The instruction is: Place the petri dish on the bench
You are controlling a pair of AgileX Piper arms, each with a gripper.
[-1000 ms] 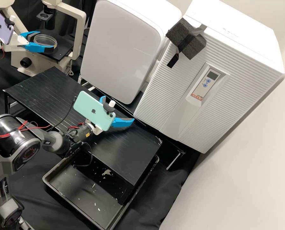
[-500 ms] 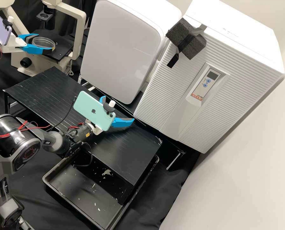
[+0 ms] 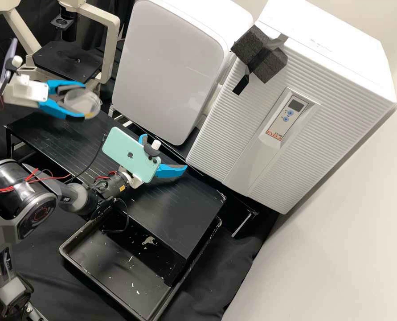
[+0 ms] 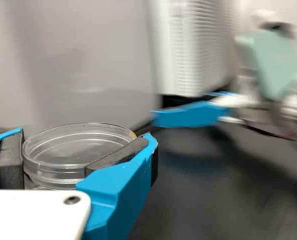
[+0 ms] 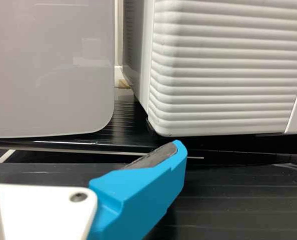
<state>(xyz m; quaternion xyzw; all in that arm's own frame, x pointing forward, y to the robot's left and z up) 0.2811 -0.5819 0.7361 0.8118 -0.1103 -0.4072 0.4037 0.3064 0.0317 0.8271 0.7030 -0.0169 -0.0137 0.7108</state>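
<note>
the left end effector (image 3: 83, 100) holds the petri dish (image 3: 88, 105) between its fingers (image 3: 55, 109).

Bright light, seemingly from above, leaves soft glare on the bench (image 3: 180, 218).

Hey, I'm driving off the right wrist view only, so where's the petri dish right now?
Observer: The petri dish is in the left gripper, between the dark pads of its two blue fingers. 
Operator: Okay, and is it down on the bench, or up in the air?
Observer: It looks held up in the air. In the high view it is over the end of the black bench nearest the microscope, not set down.
</note>
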